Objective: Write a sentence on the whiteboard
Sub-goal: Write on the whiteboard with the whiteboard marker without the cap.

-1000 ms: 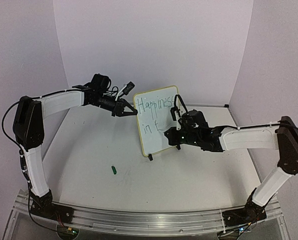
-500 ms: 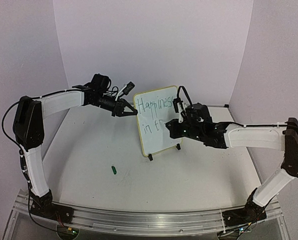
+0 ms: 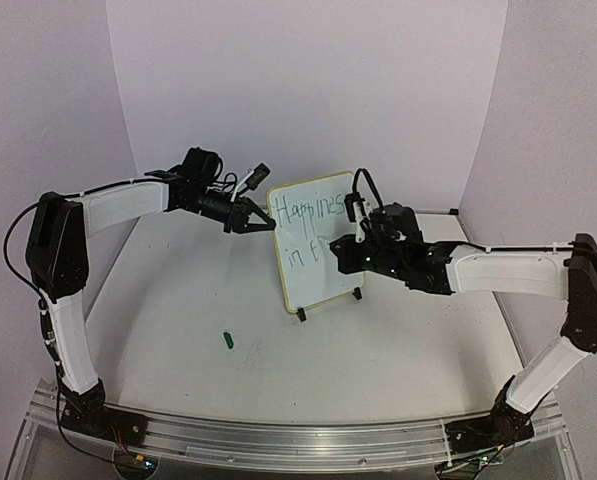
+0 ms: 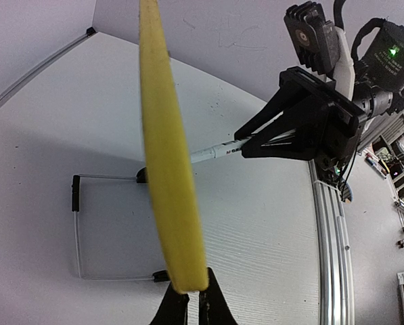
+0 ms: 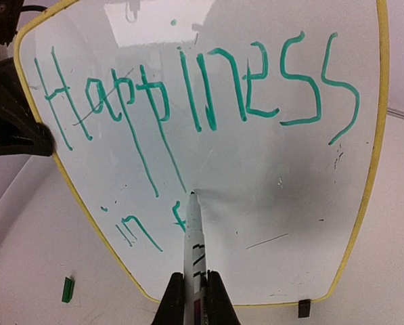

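— Right gripper [image 5: 195, 288] is clamped tight on the marker [image 5: 192, 237], with nothing slack that I can see.
— And the whiteboard [image 5: 283, 203]?
— Dead ahead of those jaws, standing on its feet with its written face turned to them. The marker's long axis runs straight at that face. Its tip is touching, or very nearly, just past the "in f" under "Happiness" in the sentence [image 5: 188, 88].
— Who steadies it?
— My left gripper [image 4: 189, 298], closed on the board's yellow frame at the edge away from the right arm. So the right is the only one at the writing face.
— Anything changed since a second ago?
— Yes. The right gripper sat lower, by the board's bottom corner near a foot. It has risen and shifted slightly right over the face, and now hides the last "s". The left hasn't budged. A green cap [image 3: 229, 340] lies on the table, well in front of the board.
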Robot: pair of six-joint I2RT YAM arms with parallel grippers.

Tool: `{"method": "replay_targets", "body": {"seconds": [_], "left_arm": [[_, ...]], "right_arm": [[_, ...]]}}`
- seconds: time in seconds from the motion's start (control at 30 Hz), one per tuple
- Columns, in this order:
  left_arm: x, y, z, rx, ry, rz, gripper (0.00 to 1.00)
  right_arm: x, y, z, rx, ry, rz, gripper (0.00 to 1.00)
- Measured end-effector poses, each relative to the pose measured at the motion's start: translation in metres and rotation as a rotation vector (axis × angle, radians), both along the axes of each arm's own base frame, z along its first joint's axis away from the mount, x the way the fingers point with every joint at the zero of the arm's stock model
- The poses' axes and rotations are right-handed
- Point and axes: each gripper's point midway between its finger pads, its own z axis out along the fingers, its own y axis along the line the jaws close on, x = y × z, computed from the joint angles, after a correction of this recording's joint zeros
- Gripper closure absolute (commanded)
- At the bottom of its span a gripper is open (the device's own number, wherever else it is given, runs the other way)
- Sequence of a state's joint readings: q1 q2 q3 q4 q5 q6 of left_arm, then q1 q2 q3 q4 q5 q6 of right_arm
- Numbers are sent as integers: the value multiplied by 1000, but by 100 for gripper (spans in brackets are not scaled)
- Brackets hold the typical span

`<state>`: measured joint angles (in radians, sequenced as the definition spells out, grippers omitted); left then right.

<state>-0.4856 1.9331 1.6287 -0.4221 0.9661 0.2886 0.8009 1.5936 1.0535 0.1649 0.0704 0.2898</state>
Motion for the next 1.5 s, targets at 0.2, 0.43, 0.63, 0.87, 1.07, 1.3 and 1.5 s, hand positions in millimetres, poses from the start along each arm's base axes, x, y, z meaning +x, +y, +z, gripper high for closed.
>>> {"method": "replay_targets", "body": {"seconds": [0.2, 0.43, 0.63, 0.87, 1.07, 1.3, 1.5], "left_arm": [[0, 0, 0, 0, 0, 0, 100], [0, 0, 0, 0, 0, 0, 100], [0, 0, 0, 0, 0, 0, 100], [0, 0, 0, 0, 0, 1, 100], [0, 0, 0, 0, 0, 1, 100], [0, 0, 0, 1, 0, 1, 100], [0, 0, 0, 1, 0, 1, 100]], "right_arm": [[-6, -6, -20, -20, 41, -7, 100], [-10, -9, -38, -35, 78, -10, 100], [-10, -8, -44, -41, 91, -9, 100], [-10, -8, -46, -44, 96, -8, 100], [-9, -7, -42, -51, 88, -4, 100], [-2, -1, -22, -45, 45, 7, 100], [2, 2, -9, -40, 18, 11, 100]]}}
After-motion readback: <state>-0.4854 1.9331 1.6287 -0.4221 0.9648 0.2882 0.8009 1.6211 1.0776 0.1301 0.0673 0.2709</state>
